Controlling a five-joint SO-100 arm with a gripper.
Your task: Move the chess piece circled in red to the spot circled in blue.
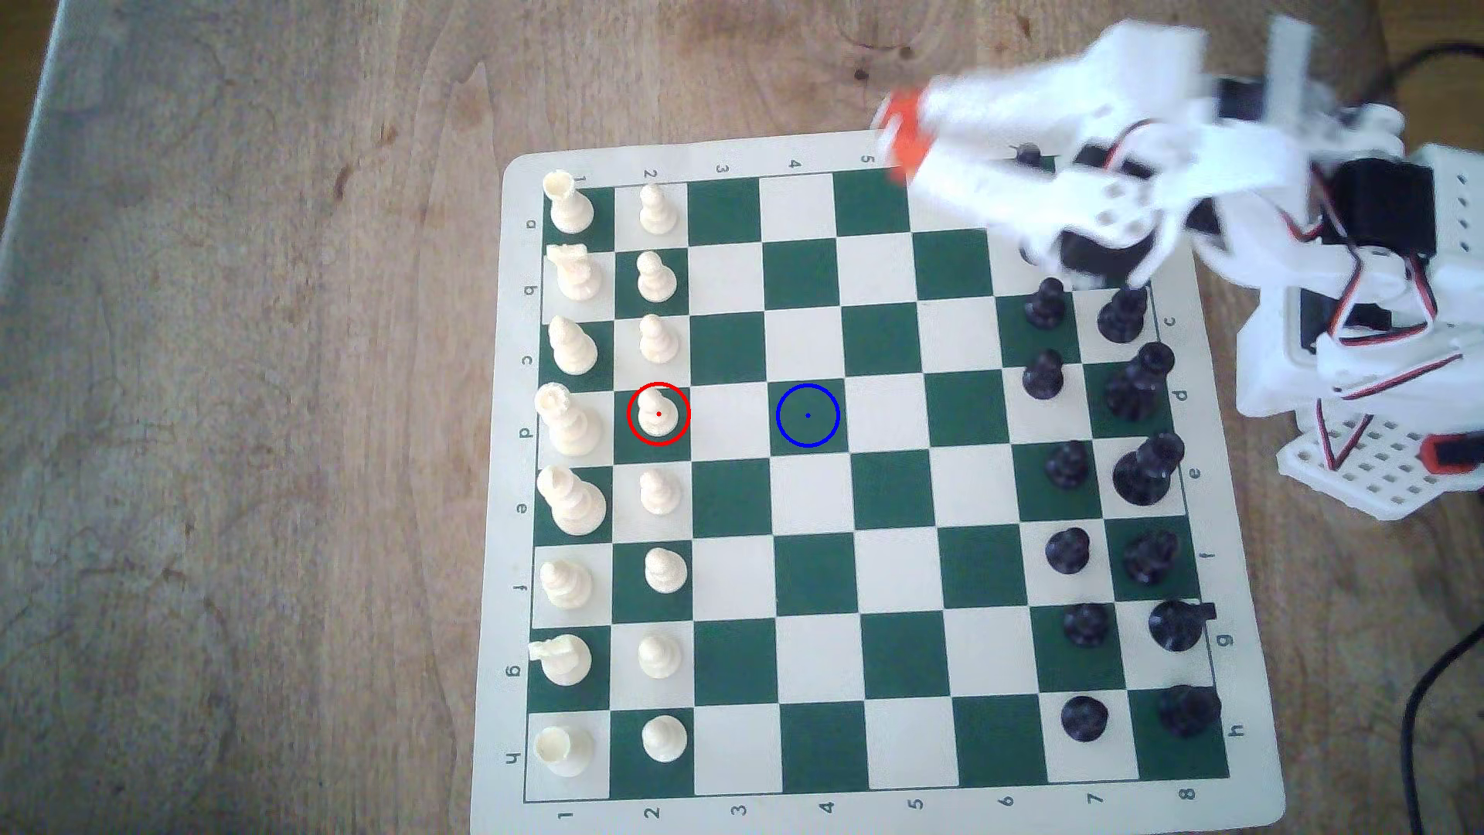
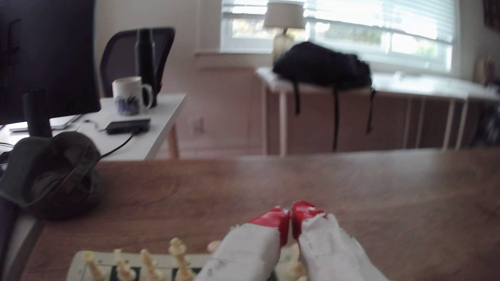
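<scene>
I am looking at the chess piece first: a small cream plastic pawn with a round head and flared base, standing upright inside the red ring on a dark green square, fourth down in the column of cream pawns at the exterior view's left. It is sitting untouched in its starting rank, which is why the lift has yet to begin, as I judge it. The spot is lying two squares to its right in the exterior view, a bare green square carrying a thin blue ring and centre dot, with one empty cream square between them. The taller cream pieces are standing just left of the pawn, so I am expecting a tight approach. The board is a flat, matte roll-up mat resting on the wood-grain counter. The gripper is hovering well apart from the pawn, above the middle of the board's top edge in the exterior view, motion-blurred. In the wrist view its red-tipped white fingers are standing almost together, a thin gap showing, holding nothing.
</scene>
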